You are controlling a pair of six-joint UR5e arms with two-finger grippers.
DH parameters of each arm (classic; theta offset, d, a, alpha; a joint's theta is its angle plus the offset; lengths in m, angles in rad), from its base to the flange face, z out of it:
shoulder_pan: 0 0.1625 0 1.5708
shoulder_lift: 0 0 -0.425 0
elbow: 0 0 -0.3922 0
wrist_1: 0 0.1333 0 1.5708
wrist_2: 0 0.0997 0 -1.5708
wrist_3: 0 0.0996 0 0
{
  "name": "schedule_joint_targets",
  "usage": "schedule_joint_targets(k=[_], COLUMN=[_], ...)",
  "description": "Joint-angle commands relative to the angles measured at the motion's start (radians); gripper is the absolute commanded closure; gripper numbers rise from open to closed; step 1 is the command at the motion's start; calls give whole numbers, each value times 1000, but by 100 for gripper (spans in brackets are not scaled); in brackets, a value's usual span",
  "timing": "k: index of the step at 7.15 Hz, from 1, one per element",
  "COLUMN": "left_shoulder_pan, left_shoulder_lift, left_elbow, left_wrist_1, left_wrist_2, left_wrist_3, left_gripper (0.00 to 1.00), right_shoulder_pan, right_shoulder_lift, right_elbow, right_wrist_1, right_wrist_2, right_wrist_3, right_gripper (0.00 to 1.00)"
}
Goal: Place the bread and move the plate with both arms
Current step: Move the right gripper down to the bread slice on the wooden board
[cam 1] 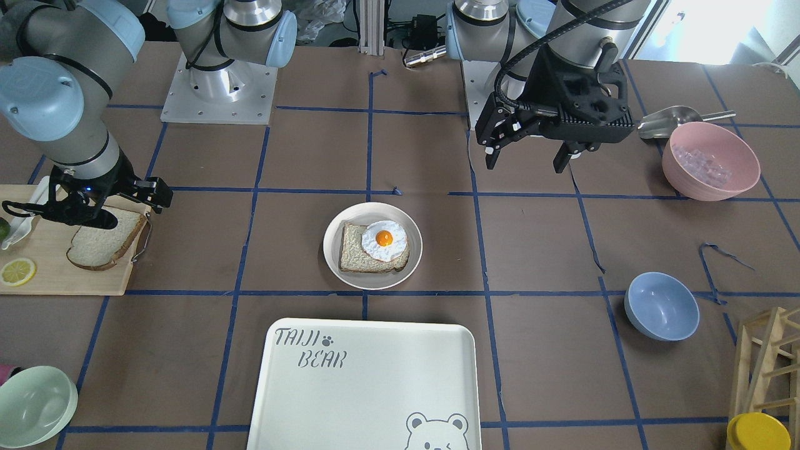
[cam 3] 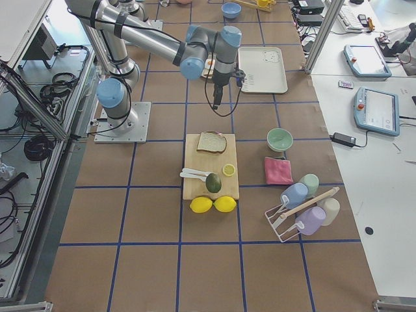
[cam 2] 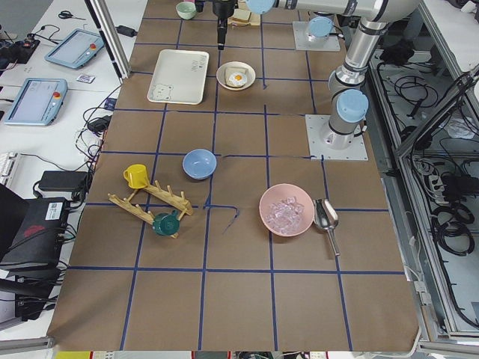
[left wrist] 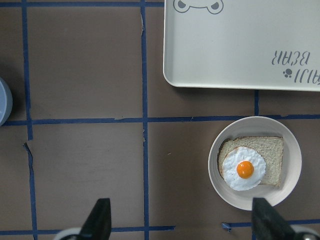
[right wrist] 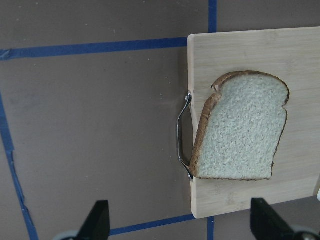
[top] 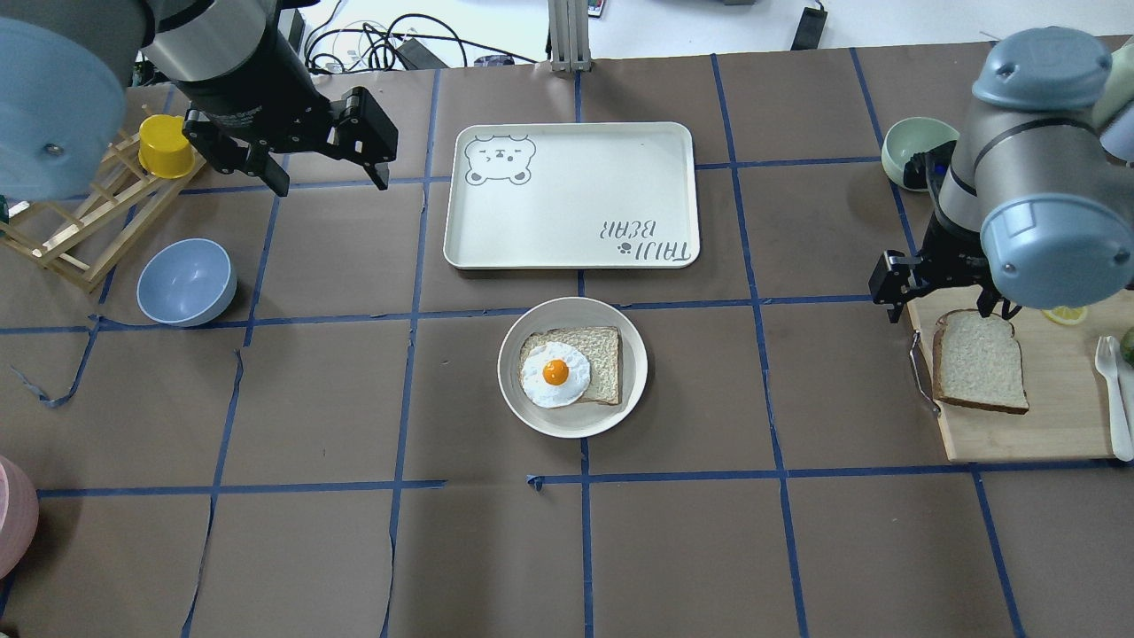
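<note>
The bread (cam 1: 103, 240) lies flat on a wooden cutting board (cam 1: 62, 278); it also shows in the overhead view (top: 979, 361) and the right wrist view (right wrist: 242, 132). The plate (cam 1: 331, 250) sits mid-table and holds a squarer slice with a fried egg (cam 1: 384, 240); its rim also shows overhead (top: 514, 390) and in the left wrist view (left wrist: 295, 150). My right gripper (top: 939, 297) is open and empty, hovering over the board's handle edge beside the bread. My left gripper (top: 332, 186) is open and empty, held high, well away from the plate.
A white bear-printed tray (top: 576, 195) lies just beyond the plate. A blue bowl (top: 186, 282), a wooden rack (top: 71, 230) and a yellow cup (top: 166, 146) are near the left arm. A green bowl (top: 912, 151) and a white spoon (top: 1112, 390) are near the board.
</note>
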Motion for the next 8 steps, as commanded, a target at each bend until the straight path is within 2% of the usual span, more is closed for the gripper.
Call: schedule_joint_targets(k=[1,3,4,6,8], left_shoulder_pan=[0,0,0,1,0], left_shoulder_lift=[0,-1,0,0,0], left_elbow=[2,2,0,2,2], left_wrist_1=[0,0,0,0,0], left_wrist_2=[1,1,1,1,1], left_wrist_3=[0,0,0,0,0], left_gripper=[0,0,0,0,0], right_shoulder_pan=[-54,-96,-119,-124,-141], right_shoulder_lift=[15,44,62,119,127], right_elbow=[169,192,192,198,198], right_wrist_1=[-182,-229,-244,-319,-326], right_wrist_2=[-13,-20,-10,-11,-10], right_wrist_3=[-28,-78,-92,-101,-138], right_gripper=[0,0,4,4,4])
